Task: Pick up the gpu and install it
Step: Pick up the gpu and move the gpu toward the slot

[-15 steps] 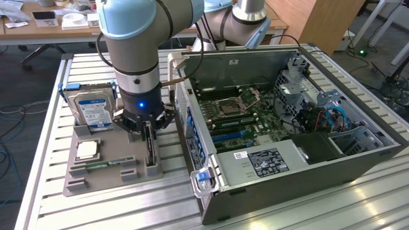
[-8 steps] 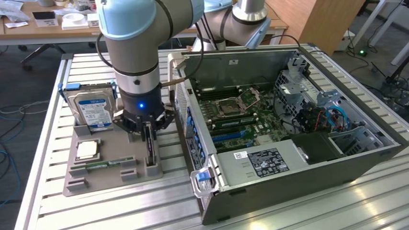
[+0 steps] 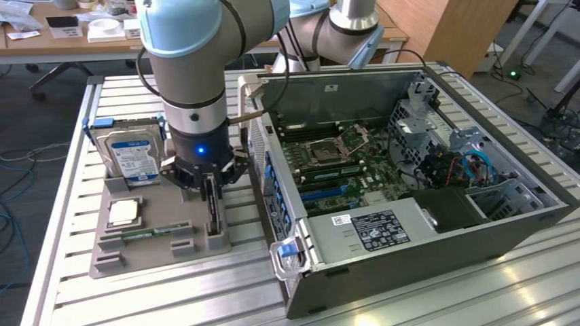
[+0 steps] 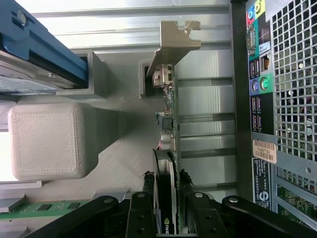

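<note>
The graphics card (image 3: 212, 204) is a thin, flat board standing upright on its long edge in a slot of the grey holder (image 3: 154, 255) on the counter (image 3: 136, 299), at the holder's side nearest the open computer case (image 3: 435, 224). From the wrist view the card (image 4: 167, 144) is seen edge-on: one dark face, a greenish circuit-board face carrying small parts, and a silver metal bracket (image 4: 174, 44) with a bent tab at the end that sits in a grey socket of the holder. The claw (image 4: 167, 181) straddles the card's upper edge, its fingers (image 4: 148, 186) pressed against both faces.
</note>
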You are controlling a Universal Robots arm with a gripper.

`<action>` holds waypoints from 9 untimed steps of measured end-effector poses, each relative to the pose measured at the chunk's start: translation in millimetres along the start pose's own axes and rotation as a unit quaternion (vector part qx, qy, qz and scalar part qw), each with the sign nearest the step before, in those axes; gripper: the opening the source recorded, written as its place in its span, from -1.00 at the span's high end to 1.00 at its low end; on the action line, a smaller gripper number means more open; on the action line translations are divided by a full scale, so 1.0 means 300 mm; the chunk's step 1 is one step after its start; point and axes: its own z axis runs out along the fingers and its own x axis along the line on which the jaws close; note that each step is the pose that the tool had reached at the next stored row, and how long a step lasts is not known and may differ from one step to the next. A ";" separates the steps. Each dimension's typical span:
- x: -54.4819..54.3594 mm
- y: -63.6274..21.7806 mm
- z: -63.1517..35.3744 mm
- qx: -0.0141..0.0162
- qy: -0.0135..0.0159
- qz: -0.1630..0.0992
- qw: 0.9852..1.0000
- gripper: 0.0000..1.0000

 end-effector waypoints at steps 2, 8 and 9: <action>-0.001 0.000 0.001 0.000 0.000 0.000 1.000 0.33; -0.001 0.000 0.006 0.000 0.000 0.000 1.000 0.33; -0.001 0.000 0.007 0.000 0.000 0.000 1.000 0.33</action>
